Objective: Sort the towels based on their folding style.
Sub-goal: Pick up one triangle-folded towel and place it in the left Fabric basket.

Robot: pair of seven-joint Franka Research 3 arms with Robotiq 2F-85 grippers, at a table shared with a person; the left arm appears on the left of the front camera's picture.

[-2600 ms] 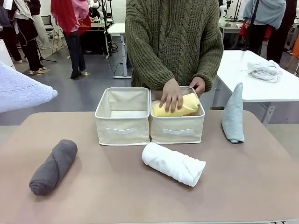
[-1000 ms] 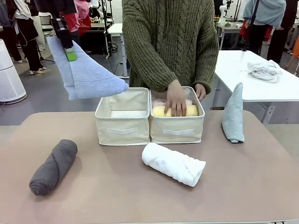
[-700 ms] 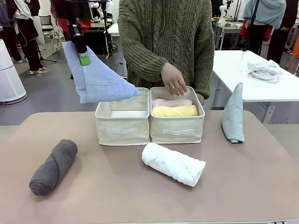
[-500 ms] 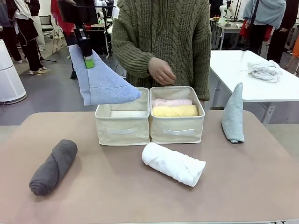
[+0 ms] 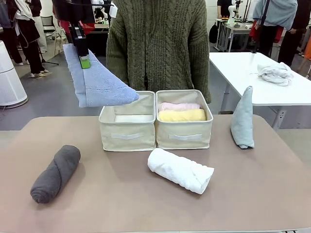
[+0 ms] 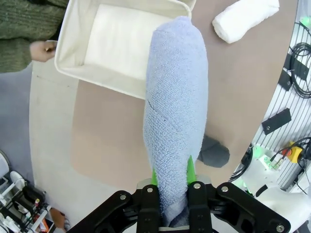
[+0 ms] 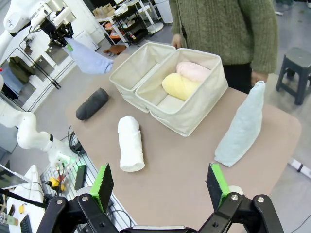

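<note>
Left gripper (image 5: pixel 83 58): clamped on one end of the light blue cone towel (image 5: pixel 99 83), held in the air up-left of the left bin (image 5: pixel 127 132).
Right gripper (image 7: pixel 160 183): jaws wide, empty.
Step in hand: probably placing the cone in that empty bin; bring its free tip over the middle, clear of the rim, before letting go.
Left wrist view adds: the tip overlaps the bin's edge; the front view gives its height.

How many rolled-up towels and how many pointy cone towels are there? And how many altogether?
Rolled towels: 4 (dark grey roll, white roll, yellow roll, pink roll)
Cone towels: 2 (light blue cone, grey-blue cone)
Total: 6 towels
</note>
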